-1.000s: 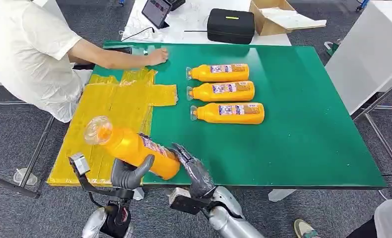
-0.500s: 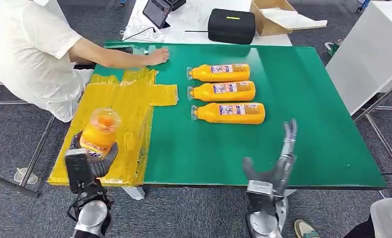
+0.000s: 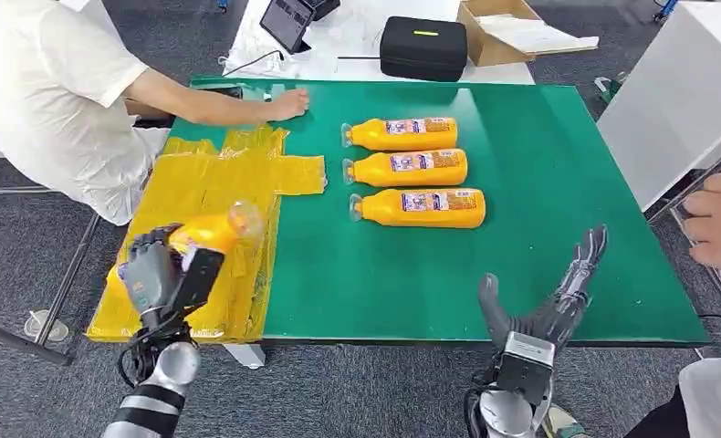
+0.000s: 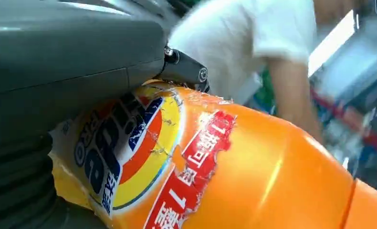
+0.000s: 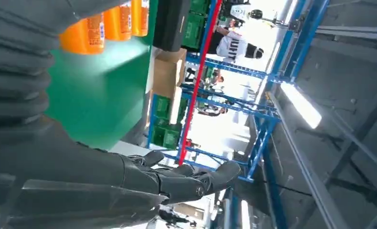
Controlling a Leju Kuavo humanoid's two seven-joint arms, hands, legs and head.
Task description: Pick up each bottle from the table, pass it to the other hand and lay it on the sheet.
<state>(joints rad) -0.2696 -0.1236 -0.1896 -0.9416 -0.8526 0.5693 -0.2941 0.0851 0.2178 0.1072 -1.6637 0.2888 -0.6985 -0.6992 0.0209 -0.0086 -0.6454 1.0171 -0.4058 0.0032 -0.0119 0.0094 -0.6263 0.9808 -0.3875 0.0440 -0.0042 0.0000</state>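
Observation:
My left hand [image 3: 152, 272] grips an orange bottle [image 3: 203, 234] low over the near part of the yellow sheet [image 3: 213, 196], with the clear cap pointing right. Up close, the bottle's label [image 4: 143, 157] sits against my left hand [image 4: 57, 71]. Three more orange bottles lie side by side on the green table [image 3: 539, 182]: a far bottle [image 3: 401, 133], a middle bottle [image 3: 406, 168] and a near bottle [image 3: 420, 207]. My right hand [image 3: 550, 306] is open at the table's near right edge, fingers spread and holding nothing. Its fingers [image 5: 186, 179] are stretched out.
A person in a white shirt [image 3: 47, 91] leans in at the far left, one hand [image 3: 289, 104] on the table by the sheet's far edge. Another person's hand [image 3: 717, 219] is at the right edge. A black case [image 3: 423, 47] and cardboard box [image 3: 507, 32] stand beyond the table.
My left hand carried the bottle left and tipped it down over the sheet. My right hand swung right. A person's hand came in at right.

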